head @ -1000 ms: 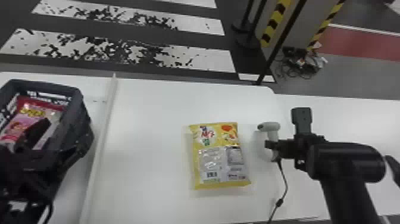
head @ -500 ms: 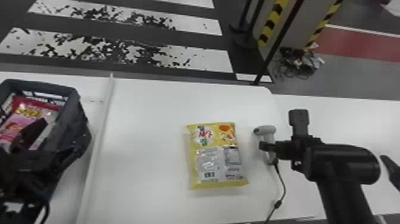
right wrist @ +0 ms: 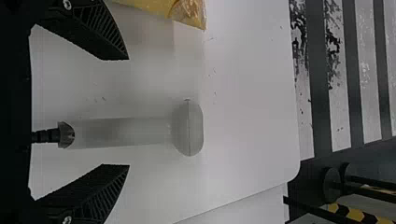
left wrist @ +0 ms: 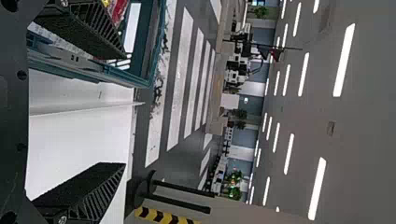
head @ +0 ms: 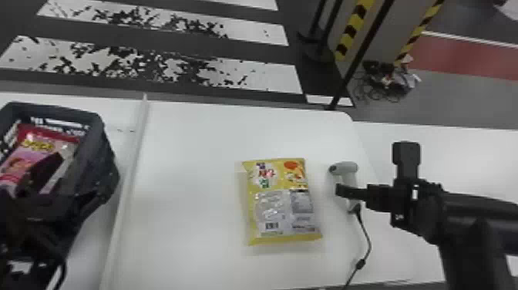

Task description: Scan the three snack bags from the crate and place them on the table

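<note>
A broad white table (head: pixel 192 131) runs across in front of me, with the dark crate (head: pixel 110 162) near its left end. By the crate is the left gripper (head: pixel 75 181), its fingers spread and empty. Over on the right, the right gripper (head: pixel 372 169) is at the scanner, fingers wide apart and unclenched, gripping nothing. A yellow snack bag (head: pixel 283 200) lies flat on the table between crate and scanner, barcode up; a pink and red snack bag (head: pixel 40 148) sits inside the crate. Smallest is the pale scanner (head: pixel 348 171), near the yellow bag's right side.
</note>
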You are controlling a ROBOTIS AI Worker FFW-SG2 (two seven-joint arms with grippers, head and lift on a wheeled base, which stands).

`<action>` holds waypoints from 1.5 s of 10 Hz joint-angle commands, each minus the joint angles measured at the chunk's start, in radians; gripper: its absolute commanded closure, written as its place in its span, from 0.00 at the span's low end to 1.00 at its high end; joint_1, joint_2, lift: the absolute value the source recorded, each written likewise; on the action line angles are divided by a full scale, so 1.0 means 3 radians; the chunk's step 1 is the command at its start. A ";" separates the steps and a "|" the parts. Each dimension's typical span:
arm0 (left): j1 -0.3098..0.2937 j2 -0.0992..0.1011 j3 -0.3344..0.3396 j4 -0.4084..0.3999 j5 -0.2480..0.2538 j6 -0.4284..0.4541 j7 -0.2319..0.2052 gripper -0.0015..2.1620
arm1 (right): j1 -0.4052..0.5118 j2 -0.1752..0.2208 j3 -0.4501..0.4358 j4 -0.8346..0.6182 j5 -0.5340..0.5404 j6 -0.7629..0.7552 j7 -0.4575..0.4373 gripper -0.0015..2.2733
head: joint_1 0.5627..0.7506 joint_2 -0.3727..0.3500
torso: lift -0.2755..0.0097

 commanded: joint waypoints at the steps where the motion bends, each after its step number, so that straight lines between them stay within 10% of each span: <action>1: 0.0000 -0.0006 0.0000 0.0006 -0.0005 0.0003 0.0000 0.03 | 0.0113 0.0000 -0.0193 -0.0224 -0.0325 0.0254 0.0148 0.03 | 0.70 0.23 | 0.75; 5: -0.0016 -0.0011 -0.0020 0.0016 -0.0010 0.0003 0.0000 0.03 | 0.0144 0.0005 -0.0392 -0.0464 -0.0750 0.0980 0.0721 0.03 | 0.70 0.32 | 0.75; 13: -0.0021 0.0005 -0.0041 0.0052 -0.0005 0.0003 0.0000 0.03 | 0.0067 -0.0005 0.0252 0.0078 -0.0336 0.0438 0.1222 0.04 | 0.70 0.44 | 0.75; 15: -0.0021 0.0010 -0.0041 0.0052 -0.0005 0.0003 0.0000 0.03 | 0.0005 -0.0026 0.0339 0.0242 -0.0177 0.0316 0.1370 0.22 | 0.70 0.45 | 0.75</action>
